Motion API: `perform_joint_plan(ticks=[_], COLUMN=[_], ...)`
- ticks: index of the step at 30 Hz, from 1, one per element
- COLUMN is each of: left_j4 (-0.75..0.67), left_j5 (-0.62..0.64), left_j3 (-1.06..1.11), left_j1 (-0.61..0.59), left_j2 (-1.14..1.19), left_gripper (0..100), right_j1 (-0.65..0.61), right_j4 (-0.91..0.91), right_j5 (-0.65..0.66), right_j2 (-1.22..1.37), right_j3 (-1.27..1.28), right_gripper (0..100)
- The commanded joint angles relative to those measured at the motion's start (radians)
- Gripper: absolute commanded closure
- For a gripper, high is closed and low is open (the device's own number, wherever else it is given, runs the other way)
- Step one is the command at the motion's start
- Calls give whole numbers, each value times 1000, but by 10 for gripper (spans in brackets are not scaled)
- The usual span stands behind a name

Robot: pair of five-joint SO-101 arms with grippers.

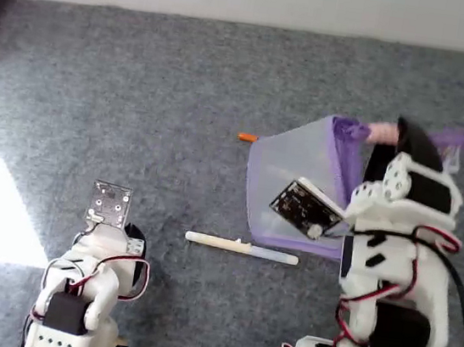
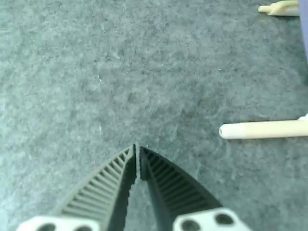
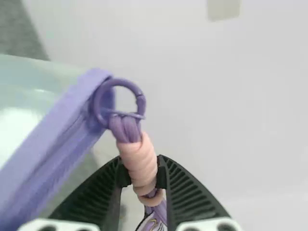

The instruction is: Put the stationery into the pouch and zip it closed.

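A: Right end effector (image 3: 139, 166), state?

B: Clamped on the pink pull (image 3: 138, 154) of the pouch (image 1: 287, 176), one finger on either side. The pull hangs off a purple ring (image 3: 119, 98) at the end of the zipper (image 3: 53, 144).

A: Pouch position?

B: Held up over the grey desk (image 1: 141, 84), in front of the right arm. Its purple zipper edge is on the side toward that arm.

A: Stationery?

B: The white pen (image 1: 241, 247) lies on the desk just beside the pouch's near edge, outside it, between the two arms. An orange item (image 1: 247, 138) pokes out at the pouch's far corner; I cannot tell if it is inside.

A: Left end effector (image 2: 137, 150)?

B: Fingers meet at the tips, with nothing between them, over bare desk. The white pen's end is near it but apart.
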Motion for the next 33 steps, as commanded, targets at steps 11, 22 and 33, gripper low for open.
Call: perform_joint_plan(ticks=[11,22,33], left_j4=[-6,21,180], left_j5=[-181,-176,-153], left_j3=[-297,-466,-613], left_j1=[-212,-262,-44], left_j2=[-9,-2,0], left_gripper=[866,781,761], right_j1=[-392,-496,-515], right_j4=[-5,613,633], right_j5=[101,94,64], right_j2=[64,-101,-10], right_j3=[-43,-41,-8], right_gripper=[990,990,990])
